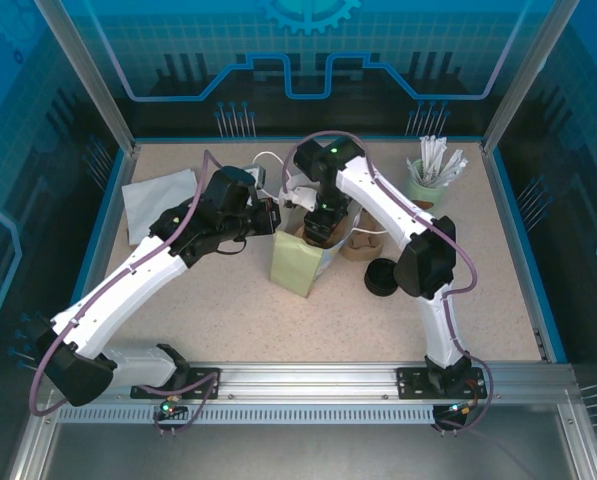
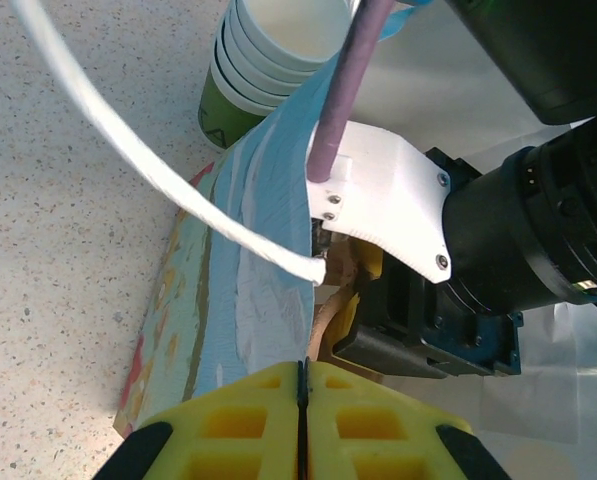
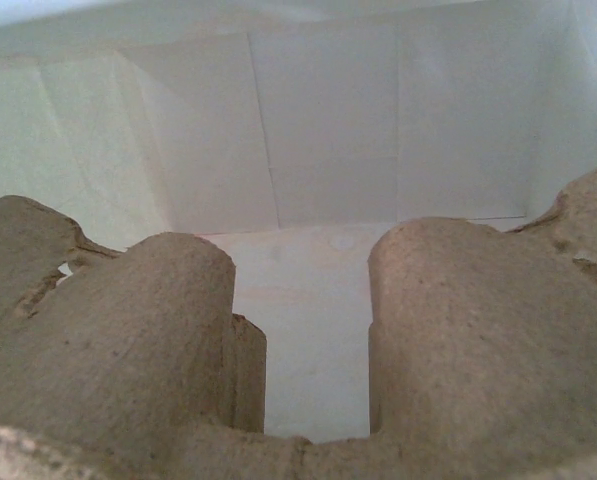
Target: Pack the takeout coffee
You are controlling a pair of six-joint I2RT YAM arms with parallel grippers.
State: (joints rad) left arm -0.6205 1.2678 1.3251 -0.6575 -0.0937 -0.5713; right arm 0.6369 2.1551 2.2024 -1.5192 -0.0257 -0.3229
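We see the moulded pulp carrier (image 3: 178,330) at the mouth of the paper bag (image 3: 328,150). Its rough, fibrous brown humps are cut off by the lower edge of the right wrist view. Between them show the bag's smooth, creased white walls and floor.

The fingers of the right claw (image 1: 323,232) are hidden by the carrier and the bag's rim, so we cannot tell how wide it stands, but it likely grips the carrier.

The bag stands upright in the middle of the surface (image 1: 228,310), pale green outside from above. The left claw (image 2: 300,390) is pinched closed on the bag's upper edge, its yellow ribbed pads (image 2: 248,420) meeting at a thin seam. The bag's printed blue side and a white cord (image 2: 178,190) run up from it.

Beyond, a nested stack of green paper cups (image 2: 263,70) is cropped at the top.

On the speckled surface lie a round black lid (image 1: 381,279), a green cup of white sticks (image 1: 425,185) and a pale folded sheet (image 1: 158,200). A brown shape (image 1: 363,247) just right of the bag is too obscured to name.
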